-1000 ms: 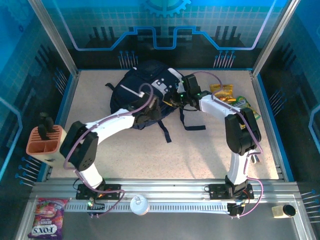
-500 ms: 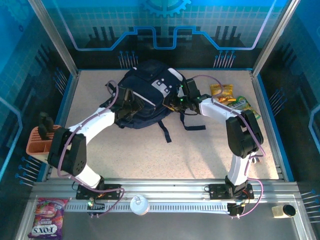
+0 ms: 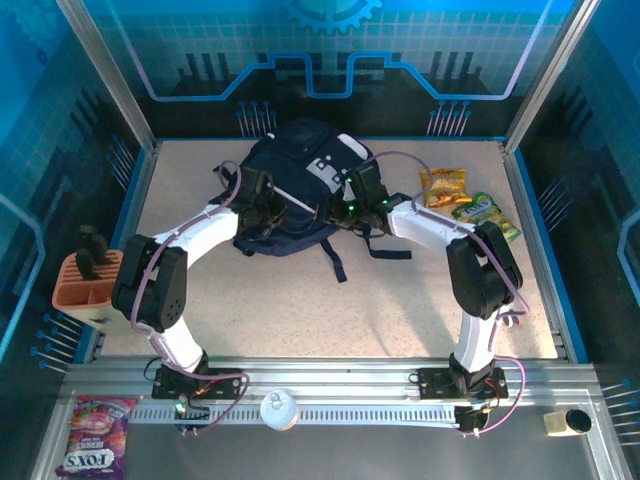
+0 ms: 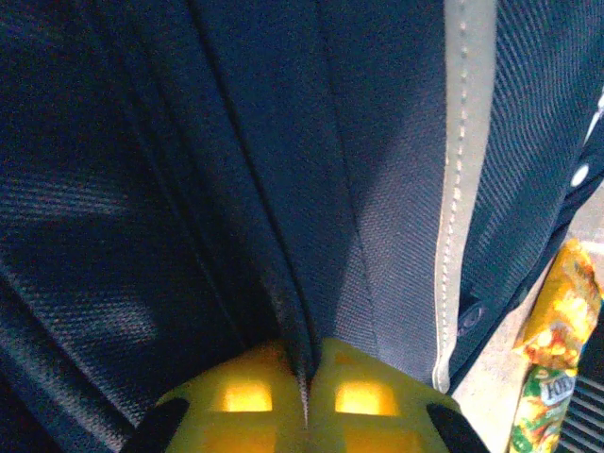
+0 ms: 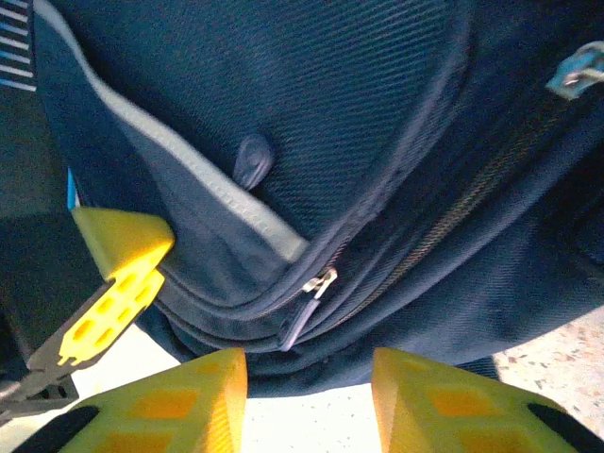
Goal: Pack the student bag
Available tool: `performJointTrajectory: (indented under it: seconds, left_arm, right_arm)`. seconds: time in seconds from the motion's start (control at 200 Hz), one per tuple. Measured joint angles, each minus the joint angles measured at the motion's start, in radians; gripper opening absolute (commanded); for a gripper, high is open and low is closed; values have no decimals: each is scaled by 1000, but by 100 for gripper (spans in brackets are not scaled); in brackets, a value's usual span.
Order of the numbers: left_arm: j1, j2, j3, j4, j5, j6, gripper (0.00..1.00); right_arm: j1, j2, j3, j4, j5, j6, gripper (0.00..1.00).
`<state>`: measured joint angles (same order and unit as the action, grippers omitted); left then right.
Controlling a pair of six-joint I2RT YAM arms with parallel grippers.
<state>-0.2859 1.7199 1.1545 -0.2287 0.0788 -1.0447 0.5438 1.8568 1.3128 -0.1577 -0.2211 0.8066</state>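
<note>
Clearly, pink packet (image 3: pixel 95 438) reads FOX'S, well apart from student bag (image 3: pixel 292 160)

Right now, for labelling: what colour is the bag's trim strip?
Grey-white trim strip; left wrist view.

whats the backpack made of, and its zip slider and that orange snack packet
Backpack: woven synthetic cloth, probably nylon or polyester, matte; a fine ribbed weave shows close up. Zip slider: looks like metal, small and shiny silver. Orange snack packet: likely plastic film, glossy and crinkled, with printed colours.
</note>
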Motion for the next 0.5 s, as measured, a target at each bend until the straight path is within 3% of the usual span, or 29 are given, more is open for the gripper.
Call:
performJointTrajectory:
  seconds: [0.185, 0.495]
  left_arm:
    - [3, -2, 4, 1, 45, -8, 0]
    - [3, -64, 4, 25, 108, -53, 0]
  right_arm:
    - [30, -12, -18, 10, 50, -126, 46]
    - [47, -51, -49, 71, 65, -320, 63]
